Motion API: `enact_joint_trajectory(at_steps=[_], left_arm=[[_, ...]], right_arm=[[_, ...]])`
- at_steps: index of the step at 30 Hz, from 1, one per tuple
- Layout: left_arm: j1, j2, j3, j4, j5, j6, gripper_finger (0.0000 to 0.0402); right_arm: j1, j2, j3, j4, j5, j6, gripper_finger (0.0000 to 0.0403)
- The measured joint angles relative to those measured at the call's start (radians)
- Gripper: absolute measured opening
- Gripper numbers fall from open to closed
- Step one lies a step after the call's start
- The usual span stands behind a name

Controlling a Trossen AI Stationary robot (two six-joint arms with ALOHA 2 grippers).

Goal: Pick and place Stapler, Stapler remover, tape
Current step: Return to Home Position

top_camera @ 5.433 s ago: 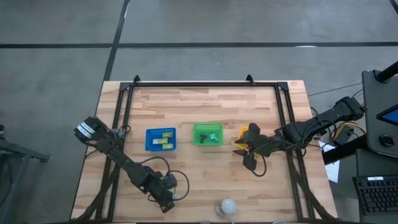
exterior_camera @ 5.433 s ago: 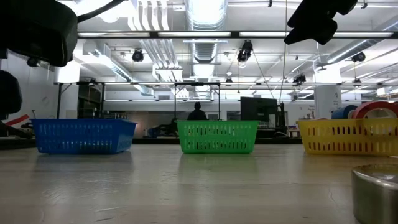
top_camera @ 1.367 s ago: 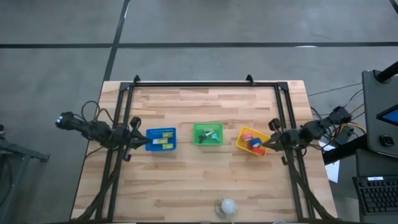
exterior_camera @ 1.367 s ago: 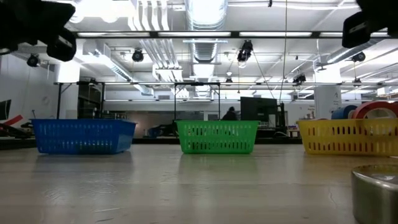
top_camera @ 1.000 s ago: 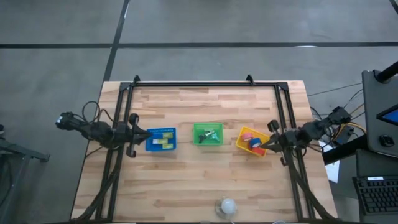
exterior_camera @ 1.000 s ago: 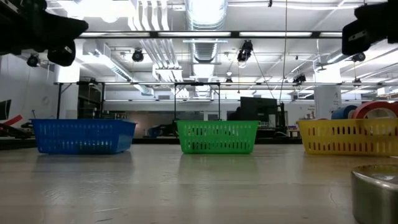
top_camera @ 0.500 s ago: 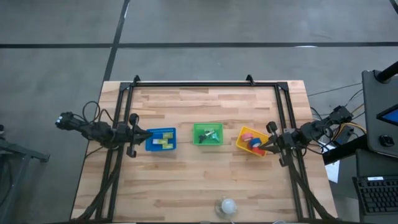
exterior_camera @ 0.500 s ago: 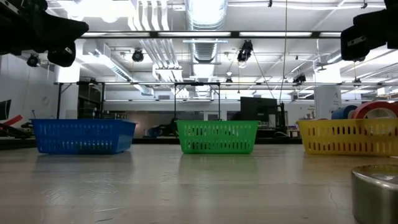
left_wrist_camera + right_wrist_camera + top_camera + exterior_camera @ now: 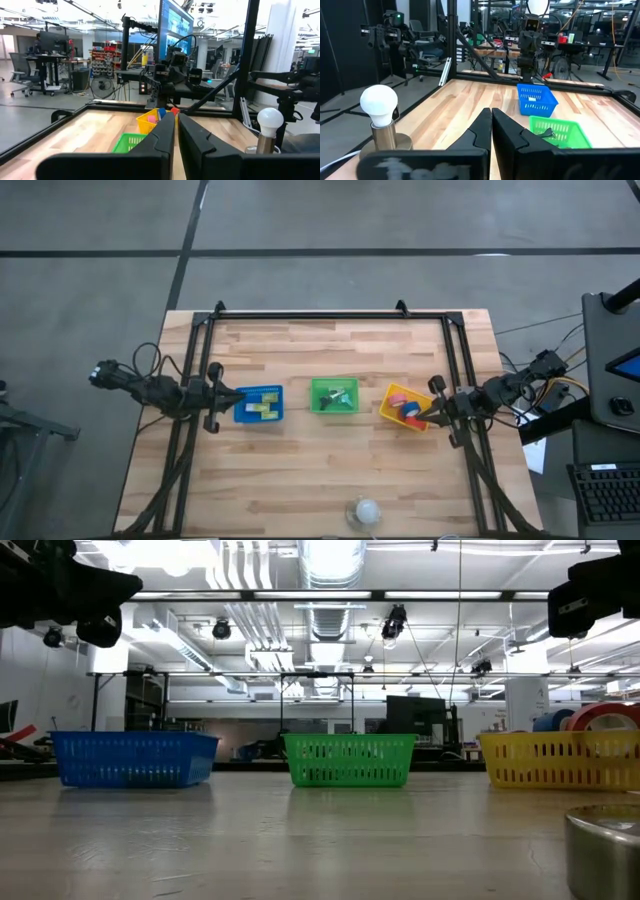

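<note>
Three small baskets stand in a row across the table's middle. The blue basket (image 9: 259, 404) holds yellow staplers (image 9: 262, 407). In the green basket (image 9: 333, 396) lies a dark staple remover (image 9: 340, 399). Red and blue tape rolls (image 9: 405, 408) fill the yellow basket (image 9: 406, 408) and stick up over its rim (image 9: 600, 717). My left gripper (image 9: 237, 397) hovers shut just left of the blue basket, pointing right. Over the yellow basket's right edge my right gripper (image 9: 421, 417) hovers shut, pointing left. Both hold nothing.
A white bulb on a metal base (image 9: 366, 511) stands near the table's front edge, right of centre. A black frame (image 9: 310, 314) runs along the far, left and right edges. Bare wood lies in front of and behind the baskets.
</note>
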Motion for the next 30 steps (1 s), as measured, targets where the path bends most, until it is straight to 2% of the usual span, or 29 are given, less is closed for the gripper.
enact_joint_trajectory(at_steps=[30], left_arm=[[0.000,0.000,0.001,0.000,0.000,0.000,0.0028]], right_arm=[[0.000,0.000,0.000,0.000,0.000,0.000,0.0009]])
